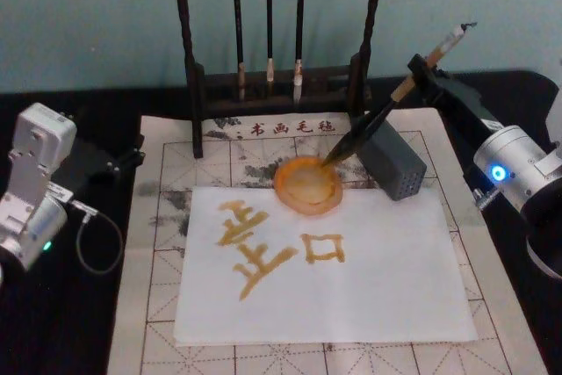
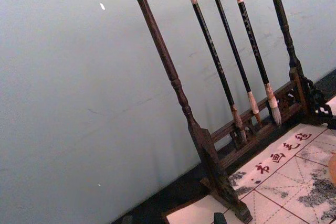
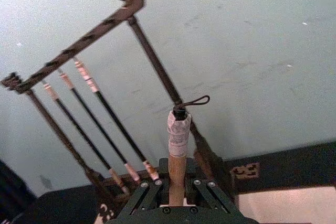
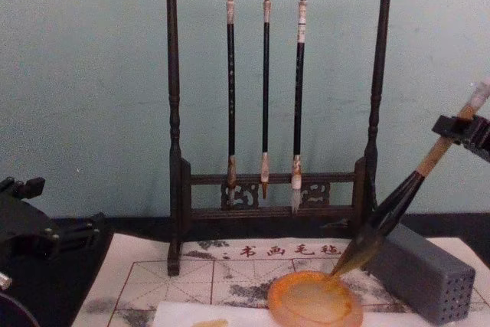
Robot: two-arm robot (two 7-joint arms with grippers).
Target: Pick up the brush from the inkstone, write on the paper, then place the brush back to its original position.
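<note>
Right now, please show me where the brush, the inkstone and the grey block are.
brush [image 1: 367,127]: head view, on the black ferrule.
inkstone [image 1: 303,210]: head view, on its near rim.
grey block [image 1: 395,164]: head view, on the middle of its body.

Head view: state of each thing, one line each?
brush: tilted, tip in the inkstone
inkstone: at the paper's top edge
paper: flat, amber characters written
right gripper: shut on the brush handle
left gripper: parked at mat's left
three thin brushes: hanging on rack
</note>
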